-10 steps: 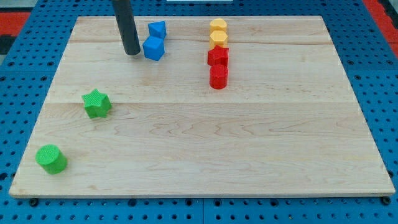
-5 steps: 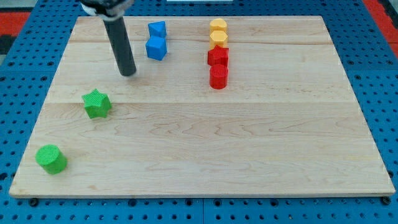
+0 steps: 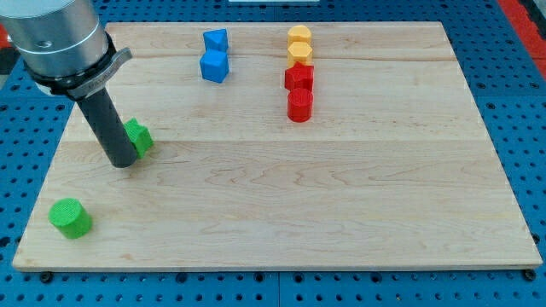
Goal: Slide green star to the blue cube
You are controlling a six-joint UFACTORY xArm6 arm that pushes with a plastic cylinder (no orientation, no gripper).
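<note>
The tabletop is carrying every block, and my tip is sitting against the green star from the view's lower left, half hiding it. No claw here, just the rod. That side looks chosen for shoving up-right to the blue cube, well apart.

no readable text, no labels, no brands, no numbers, no signs anywhere in view
</note>
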